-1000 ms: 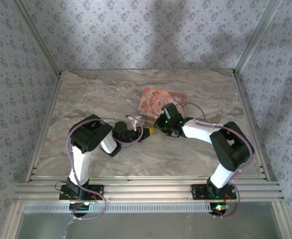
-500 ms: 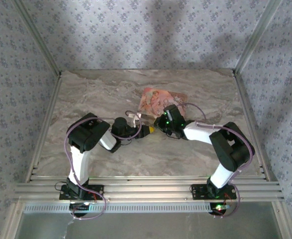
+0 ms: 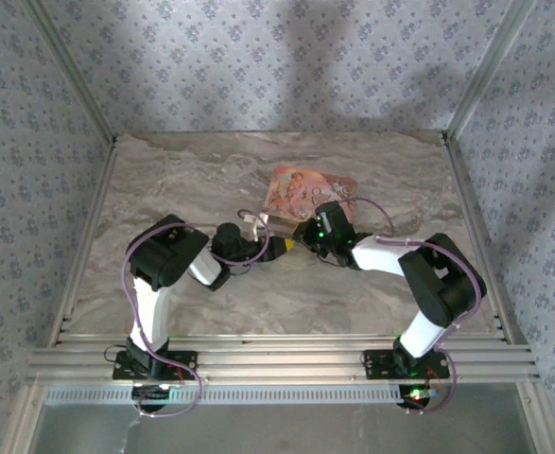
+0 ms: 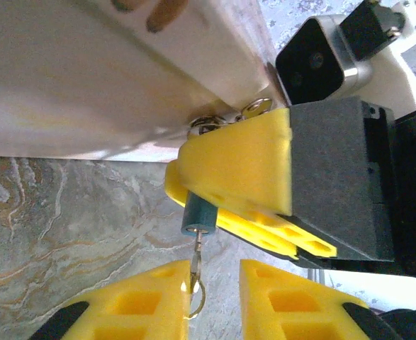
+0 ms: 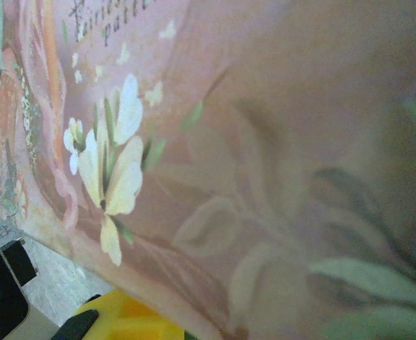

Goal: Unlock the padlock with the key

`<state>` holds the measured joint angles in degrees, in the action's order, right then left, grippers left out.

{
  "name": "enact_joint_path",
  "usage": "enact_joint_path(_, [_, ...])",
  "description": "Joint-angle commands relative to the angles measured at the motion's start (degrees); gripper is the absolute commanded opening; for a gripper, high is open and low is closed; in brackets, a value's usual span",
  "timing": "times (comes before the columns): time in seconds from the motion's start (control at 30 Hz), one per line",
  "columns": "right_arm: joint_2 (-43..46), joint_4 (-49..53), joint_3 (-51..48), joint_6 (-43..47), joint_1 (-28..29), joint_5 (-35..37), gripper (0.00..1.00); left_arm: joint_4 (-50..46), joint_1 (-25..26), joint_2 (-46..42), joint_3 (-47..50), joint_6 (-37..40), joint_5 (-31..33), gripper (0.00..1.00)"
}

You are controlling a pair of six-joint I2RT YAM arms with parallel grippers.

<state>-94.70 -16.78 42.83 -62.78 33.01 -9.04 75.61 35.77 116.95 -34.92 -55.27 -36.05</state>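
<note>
Padlock [image 4: 198, 214]: in left wrist view, clamped in the right pincer [image 4: 181, 183] at the pink box [image 4: 108, 71] lower edge, long axis 12-to-6, keyhole toward 6 with key [image 4: 195, 256] inserted, hanging inside the parted left pincer [image 4: 215, 301], shackle hidden, unlocking likely unfinished; from above, at the box's 7 o'clock side near bench [image 3: 164, 180] centre; in right wrist view, floral box wall close ahead.

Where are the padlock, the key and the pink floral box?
padlock [image 4: 199, 214], left wrist view, on its blue body.
key [image 4: 196, 263], left wrist view, on its metal shaft under the padlock.
pink floral box [image 3: 301, 189], top external view, on its lid.
</note>
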Motion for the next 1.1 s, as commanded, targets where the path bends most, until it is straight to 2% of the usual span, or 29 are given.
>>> enact_joint_path(0.0, [0.5,2.4,-1.9,-5.2,-0.7,-3.1,0.0,5.0,0.3,-3.9,2.4,2.5,2.9,0.33])
enact_joint_path(0.1, [1.0,2.4,-2.1,-5.8,-0.9,-3.1,0.0,3.7,-0.3,-5.5,5.2,3.9,6.0,0.51])
enact_joint_path(0.17, [1.1,2.3,-2.0,-5.9,-1.0,-3.2,0.0,2.1,-0.5,-6.5,6.3,4.8,7.2,0.54])
enact_joint_path(0.23, [1.1,2.4,-1.8,-6.2,-1.1,-3.4,0.0,-0.2,-0.5,-6.9,6.0,5.0,7.0,0.53])
enact_joint_path(0.37, [1.1,1.8,-1.7,-7.0,-1.1,-3.8,0.0,0.6,0.0,-5.4,5.0,2.4,5.6,0.42])
enact_joint_path(0.5, [1.2,2.0,-1.5,-7.3,-1.1,-4.1,0.0,4.8,0.9,-3.0,4.2,-1.2,5.5,0.4])
enact_joint_path(1.07, [1.1,2.1,-1.5,-7.3,-1.0,-4.8,0.0,-0.2,1.9,-1.0,0.2,1.4,6.9,0.41])
